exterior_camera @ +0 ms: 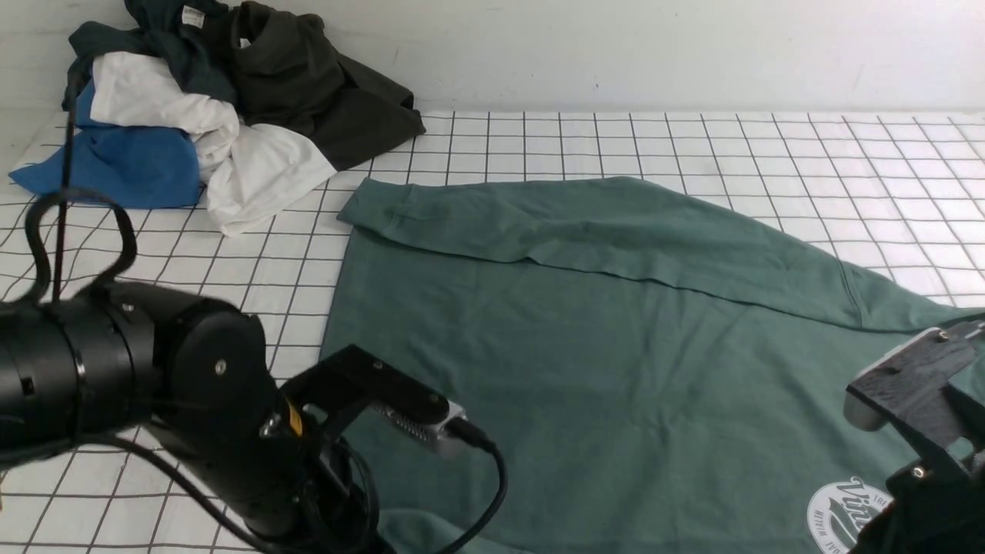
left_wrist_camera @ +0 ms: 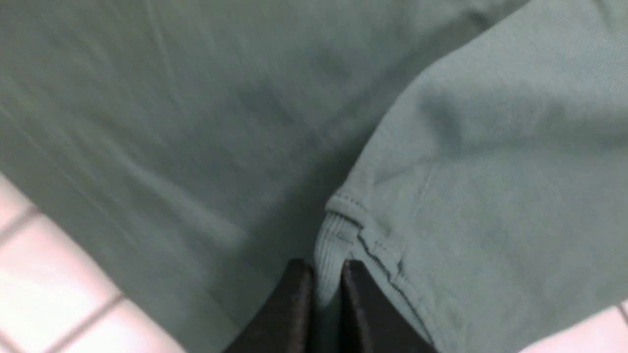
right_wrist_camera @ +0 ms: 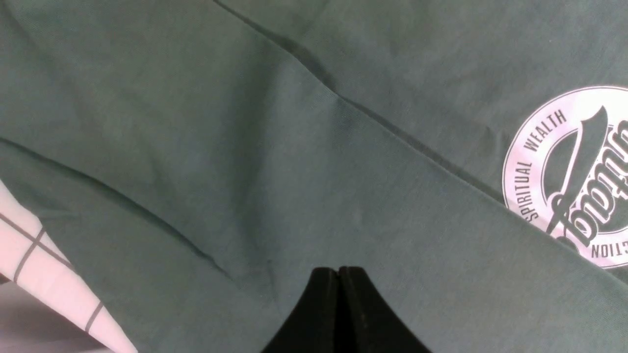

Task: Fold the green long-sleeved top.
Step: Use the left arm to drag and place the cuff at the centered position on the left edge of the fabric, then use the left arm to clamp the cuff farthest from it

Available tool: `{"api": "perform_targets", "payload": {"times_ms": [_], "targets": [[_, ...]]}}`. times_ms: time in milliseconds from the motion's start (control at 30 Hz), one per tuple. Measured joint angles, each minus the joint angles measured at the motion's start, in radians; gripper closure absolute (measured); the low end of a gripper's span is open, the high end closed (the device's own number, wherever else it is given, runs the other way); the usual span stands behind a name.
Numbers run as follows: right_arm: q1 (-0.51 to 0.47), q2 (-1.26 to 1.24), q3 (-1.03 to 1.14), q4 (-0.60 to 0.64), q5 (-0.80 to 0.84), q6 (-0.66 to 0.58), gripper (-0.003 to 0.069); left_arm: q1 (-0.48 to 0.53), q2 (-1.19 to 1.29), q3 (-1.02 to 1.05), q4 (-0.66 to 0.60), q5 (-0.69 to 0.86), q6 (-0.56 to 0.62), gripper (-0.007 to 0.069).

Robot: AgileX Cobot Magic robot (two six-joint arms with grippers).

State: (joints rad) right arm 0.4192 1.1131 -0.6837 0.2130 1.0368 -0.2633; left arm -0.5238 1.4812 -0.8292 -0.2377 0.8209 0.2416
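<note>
The green long-sleeved top (exterior_camera: pixel 585 338) lies spread on the gridded table, with one sleeve (exterior_camera: pixel 585 231) folded across its far part. Its white round logo (exterior_camera: pixel 846 515) is at the near right and also shows in the right wrist view (right_wrist_camera: pixel 574 176). My left gripper (left_wrist_camera: pixel 326 267) is shut on the ribbed cuff (left_wrist_camera: pixel 333 240) of the other sleeve, near the top's near left edge. My right gripper (right_wrist_camera: pixel 338 269) is shut with nothing between its tips, just above the green fabric (right_wrist_camera: pixel 245 147) near the logo. In the front view both grippers' tips are hidden; only the left arm (exterior_camera: pixel 231 431) and the right arm (exterior_camera: pixel 923 408) show.
A pile of clothes sits at the back left: a blue one (exterior_camera: pixel 115 165), a white one (exterior_camera: pixel 231 154), a dark teal one with a white label (exterior_camera: pixel 177 31) and a dark olive-black one (exterior_camera: pixel 323 92). A white wall (exterior_camera: pixel 654 46) runs behind the gridded table (exterior_camera: pixel 846 154).
</note>
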Motion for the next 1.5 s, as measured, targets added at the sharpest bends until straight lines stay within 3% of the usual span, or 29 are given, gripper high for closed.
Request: {"api": "perform_targets", "payload": {"times_ms": [200,367,633,700,900,1067,1267,1500], "targets": [[0.0,0.0,0.0,0.0,-0.007,0.0,0.0673,0.048,0.019,-0.28,0.079,0.102,-0.004,0.059],[0.0,0.0,0.0,0.0,-0.014,0.0,0.0673,0.15,0.138,-0.531,0.092,0.196,0.005,0.059],[0.0,0.0,0.0,-0.006,-0.018,0.0,0.0673,0.203,0.354,-0.637,0.113,0.25,0.011,0.0585],[0.0,0.0,0.0,-0.007,-0.019,0.0,0.0673,0.204,0.397,-0.637,0.134,0.249,0.01,0.056],[0.0,0.0,-0.004,-0.027,-0.021,0.0,0.0673,0.204,0.442,-0.673,0.255,0.216,-0.111,0.0321],[0.0,0.0,-0.053,-0.037,0.0,0.007,0.0673,0.204,0.443,-0.763,0.309,0.216,-0.208,0.0197],[0.0,0.0,-0.129,-0.102,0.01,0.064,0.0673,0.216,0.485,-0.887,0.3,0.234,-0.218,0.0177],[0.0,0.0,-0.19,-0.213,0.005,0.162,0.0673,0.308,0.626,-1.102,0.156,0.257,-0.17,0.0177]]}}
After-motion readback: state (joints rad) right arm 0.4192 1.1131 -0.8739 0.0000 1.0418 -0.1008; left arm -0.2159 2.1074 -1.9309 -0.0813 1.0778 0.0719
